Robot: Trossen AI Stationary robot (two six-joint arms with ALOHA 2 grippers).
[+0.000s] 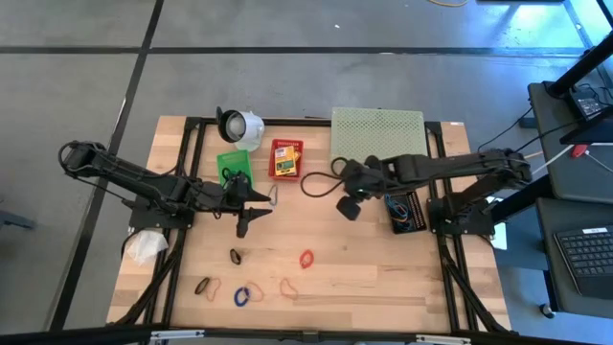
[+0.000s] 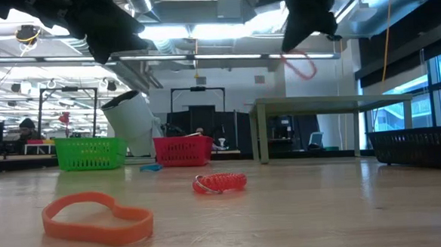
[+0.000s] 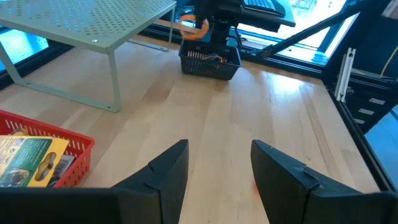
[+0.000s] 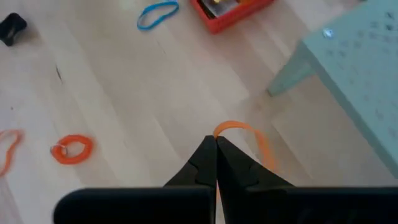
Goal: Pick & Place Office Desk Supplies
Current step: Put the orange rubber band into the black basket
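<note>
My right gripper point(image 1: 347, 207) hangs above the table's middle, shut on an orange rubber band point(image 2: 302, 65). My left gripper point(image 3: 217, 163) stands open above the table left of centre point(image 1: 251, 211), with nothing between its fingers. More rubber bands lie flat on the wood near the front: a red one point(image 1: 306, 258), a black one point(image 1: 236, 255), a blue one point(image 1: 241, 295) and an orange one point(image 1: 287, 286). A yellow-and-green crayon box point(image 3: 28, 160) lies in the red basket point(image 1: 285, 158). My right gripper pinches one stretch of the orange band's loop point(image 4: 225, 130) between its two shut fingertips. The fingers slant down from above. The rest of the loop point(image 2: 302, 65) hangs slack below and beyond the tips, lifted clear of the table.
A pale green perforated shelf point(image 1: 377, 132) stands at the far right. A black wire basket point(image 1: 407, 211) sits under my right arm. A green basket point(image 1: 234, 165) and a white round object point(image 1: 239, 125) stand at the far left. Bare wood shows between the two grippers.
</note>
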